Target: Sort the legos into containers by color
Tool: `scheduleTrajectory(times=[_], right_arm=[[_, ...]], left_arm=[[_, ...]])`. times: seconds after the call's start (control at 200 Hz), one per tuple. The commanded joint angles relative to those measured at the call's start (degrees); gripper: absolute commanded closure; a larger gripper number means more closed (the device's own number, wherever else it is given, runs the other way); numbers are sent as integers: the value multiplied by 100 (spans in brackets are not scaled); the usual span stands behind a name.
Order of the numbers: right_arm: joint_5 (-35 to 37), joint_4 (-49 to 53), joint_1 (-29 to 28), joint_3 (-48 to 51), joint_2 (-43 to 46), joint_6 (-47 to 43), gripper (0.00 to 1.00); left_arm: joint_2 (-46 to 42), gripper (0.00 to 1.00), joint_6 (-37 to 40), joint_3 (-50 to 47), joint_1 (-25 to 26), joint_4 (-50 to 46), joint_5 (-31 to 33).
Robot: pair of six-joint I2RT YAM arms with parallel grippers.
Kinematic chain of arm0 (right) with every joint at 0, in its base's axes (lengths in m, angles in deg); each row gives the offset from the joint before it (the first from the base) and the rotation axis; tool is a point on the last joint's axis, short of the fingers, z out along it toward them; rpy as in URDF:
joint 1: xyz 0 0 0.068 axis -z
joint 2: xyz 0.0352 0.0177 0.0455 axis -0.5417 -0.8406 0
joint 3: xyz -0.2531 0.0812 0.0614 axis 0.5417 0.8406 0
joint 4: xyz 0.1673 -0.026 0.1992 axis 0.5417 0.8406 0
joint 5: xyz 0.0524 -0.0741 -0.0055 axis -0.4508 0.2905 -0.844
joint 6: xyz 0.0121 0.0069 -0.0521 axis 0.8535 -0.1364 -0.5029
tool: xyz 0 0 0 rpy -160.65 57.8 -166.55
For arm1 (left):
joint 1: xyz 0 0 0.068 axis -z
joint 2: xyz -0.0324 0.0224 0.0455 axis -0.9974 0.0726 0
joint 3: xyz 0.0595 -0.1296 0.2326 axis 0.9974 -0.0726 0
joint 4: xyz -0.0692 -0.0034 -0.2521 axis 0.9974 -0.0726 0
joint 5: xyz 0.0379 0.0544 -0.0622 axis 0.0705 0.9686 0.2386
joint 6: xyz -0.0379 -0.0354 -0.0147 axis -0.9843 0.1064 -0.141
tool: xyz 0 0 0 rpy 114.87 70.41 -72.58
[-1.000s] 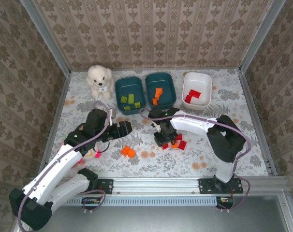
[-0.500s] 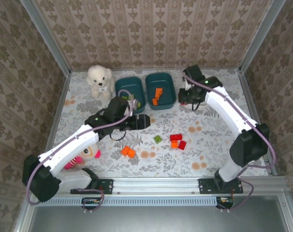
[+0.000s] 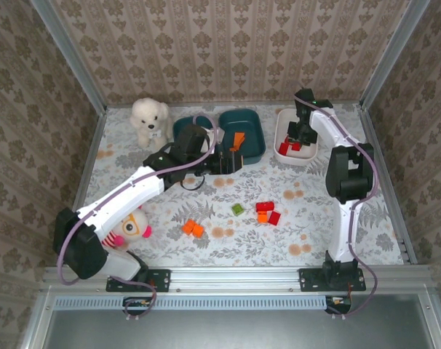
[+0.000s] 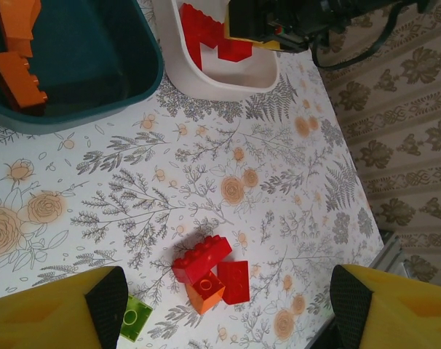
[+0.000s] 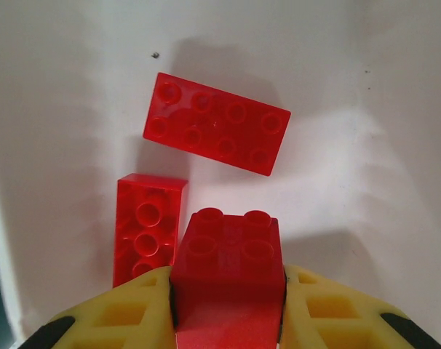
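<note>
My right gripper (image 3: 296, 137) hangs inside the white tub (image 3: 281, 125), shut on a red brick (image 5: 228, 262). Two more red bricks (image 5: 217, 123) (image 5: 149, 225) lie on the tub floor under it. My left gripper (image 3: 224, 161) is open above the table in front of the middle teal tub (image 3: 257, 139), which holds orange bricks (image 4: 17, 69). Between its fingers (image 4: 108, 305), on the table below, lie two red bricks (image 4: 202, 258), an orange one (image 4: 206, 294) and a green one (image 4: 135, 318). Two orange bricks (image 3: 193, 228) lie further left. The left teal tub (image 3: 178, 132) is partly hidden by the arm.
A white plush bear (image 3: 149, 120) sits at the back left beside the tubs. A second plush with a pink face (image 3: 132, 229) lies near the left arm's base. Patterned walls close in the table on three sides.
The right arm swung from the red bricks at the table's middle back into the white tub with a red brick. The left gripper moved right and back, toward the teal tubs.
</note>
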Motion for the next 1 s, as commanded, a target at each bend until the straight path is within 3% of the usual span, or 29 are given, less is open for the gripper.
scheduleTrajectory(times=[0.0,0.48,0.755,0.995], right_arm=[[-55,328,57,-350,-247,102,74],[-245,312,189,-574,-765,189,72],[-364,413,233,-973,-816,82,45],[-418,201,115,-894,2,54,42]], left_arm=[[-86,23,129,64,-34,-16,-16],[-205,23,52,-81,-160,-22,42],[-283,23,56,-107,-174,-149,94],[-501,23,58,-185,-260,-321,256]])
